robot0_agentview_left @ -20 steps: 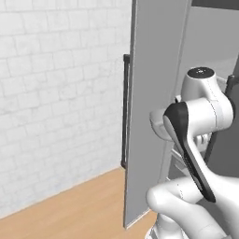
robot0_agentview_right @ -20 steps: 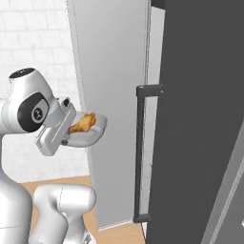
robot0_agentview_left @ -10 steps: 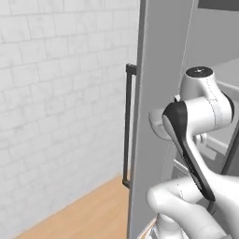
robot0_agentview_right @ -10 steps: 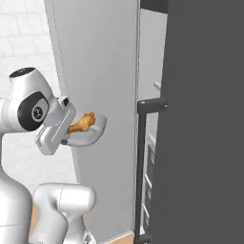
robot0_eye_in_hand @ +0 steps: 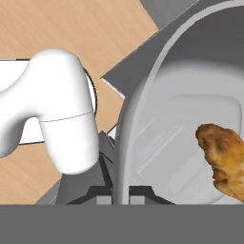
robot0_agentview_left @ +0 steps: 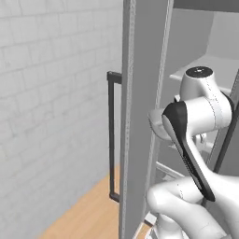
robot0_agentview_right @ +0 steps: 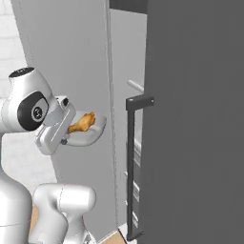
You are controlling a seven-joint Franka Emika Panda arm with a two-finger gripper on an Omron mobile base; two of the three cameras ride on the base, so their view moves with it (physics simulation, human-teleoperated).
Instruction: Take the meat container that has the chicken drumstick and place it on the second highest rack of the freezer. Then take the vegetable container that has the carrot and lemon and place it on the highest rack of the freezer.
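At the freezer point(robot0_agentview_right: 190, 119), door side: base is close, still turning, arm raised at mid height.
End effector point(robot0_eye_in_hand: 114, 193): clamped on the rim of the meat container point(robot0_agentview_right: 88, 136), tips pinching the near wall as seen from the hand view.
Container: light-grey rounded tub, held in the air just beside the open door point(robot0_agentview_left: 140, 116), roughly level.
Chicken drumstick point(robot0_agentview_right: 82, 122): lying inside the tub toward the far side, loose, not secured.
Freezer interior: light shelf point(robot0_agentview_left: 196, 70) visible past the door edge in the left base view; which rack it is I cannot tell from here.
Handle point(robot0_agentview_right: 131, 167): black bar on the dark front, near the tub's path.
Stage, my read: carry phase, tub not yet on any rack.
Risk 1: tub clips the door edge or handle on the way in, because clearance looks tight.
Risk 2: one-sided rim grip lets the tub droop; tilt would roll the drumstick out.
Risk 3: wrong rack picked, since the shelves are mostly hidden behind the door.
Vegetable container: untouched for now.
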